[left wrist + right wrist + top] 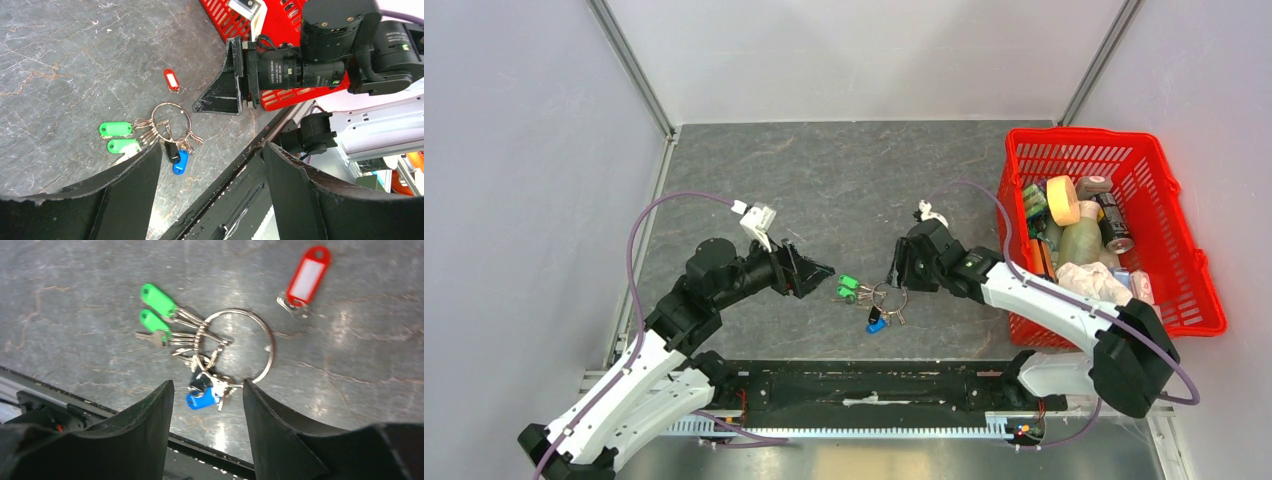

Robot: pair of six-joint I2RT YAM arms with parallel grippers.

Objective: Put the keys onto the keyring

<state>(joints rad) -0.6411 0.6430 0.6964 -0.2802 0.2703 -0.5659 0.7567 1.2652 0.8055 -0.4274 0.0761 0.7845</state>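
Note:
The keyring (239, 310) lies flat on the grey table. Two green keys (158, 299) and a blue key (202, 400) hang on it by smaller loops. The red key (309, 275) lies loose just beyond the ring, apart from it. The left wrist view shows the same ring (170, 104), green keys (115, 129), blue key (180, 162) and red key (171, 80). My left gripper (822, 271) is open and empty just left of the green keys (848, 287). My right gripper (899, 277) is open and empty, hovering over the ring's far right side and hiding the red key from above.
A red basket (1084, 132) with several items stands at the right, close to the right arm. A black rail (874, 385) runs along the table's near edge just below the keys. Grey walls enclose the table.

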